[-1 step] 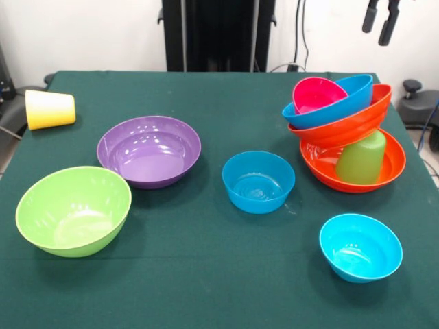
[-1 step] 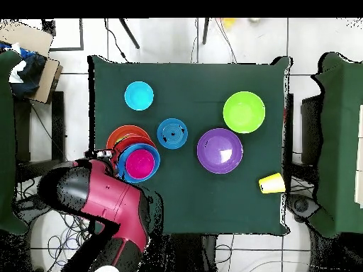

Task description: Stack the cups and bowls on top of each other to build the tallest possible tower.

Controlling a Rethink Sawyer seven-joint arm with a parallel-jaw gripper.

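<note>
End effector [image 1: 381,20] hangs above leaning tower [image 1: 345,133] (pink bowl [image 1: 317,94] topmost).

The tower [image 1: 345,130] stands high and leaning near one side edge of the tabletop [image 1: 206,274], so passing low there is blocked. The purple bowl [image 1: 149,151] and the lime green bowl lie right beside each other; the blue bowl and the cyan bowl [image 1: 360,247] lie apart, with open gaps between them. The cloth in front of the bowls is free.
</note>
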